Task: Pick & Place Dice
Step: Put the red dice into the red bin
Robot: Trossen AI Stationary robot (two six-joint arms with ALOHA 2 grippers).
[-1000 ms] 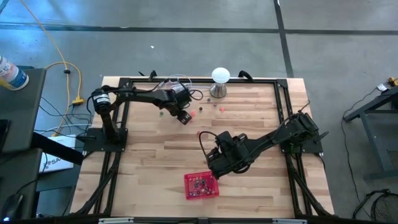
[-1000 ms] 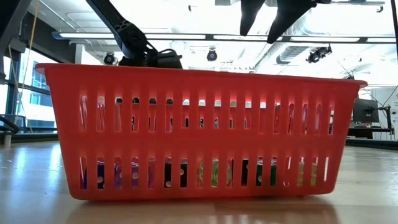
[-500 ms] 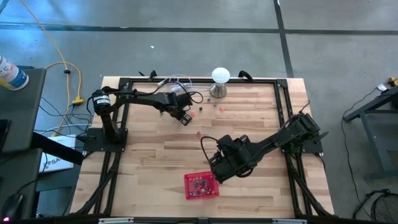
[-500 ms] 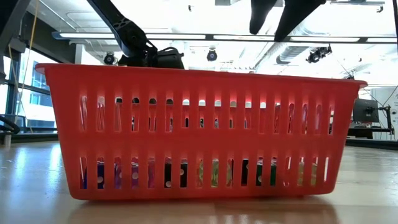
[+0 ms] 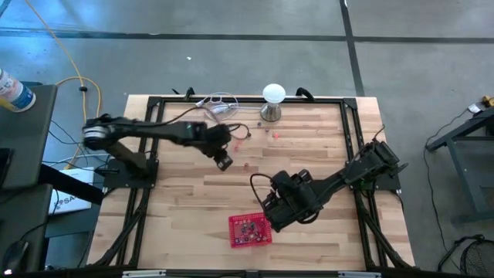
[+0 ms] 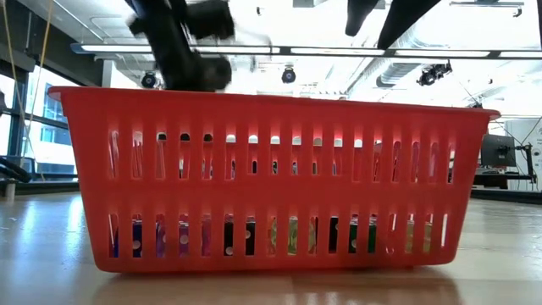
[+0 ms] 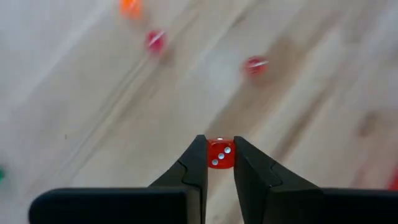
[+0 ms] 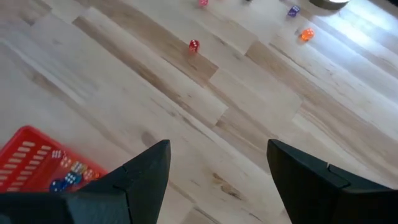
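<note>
Red die [image 7: 219, 154] pinched in left claw [image 7: 219, 155]; right claw [image 8: 217, 163] spread beside basket [image 8: 37, 158].

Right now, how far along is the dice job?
Done: several small mixed-colour dice already lie in the red slotted plastic basket.
In hand: the left end effector is shut on a small red die above the wooden table.
Left: a few loose dice remain on the far part of the table. The right end effector hangs open beside the basket.
</note>
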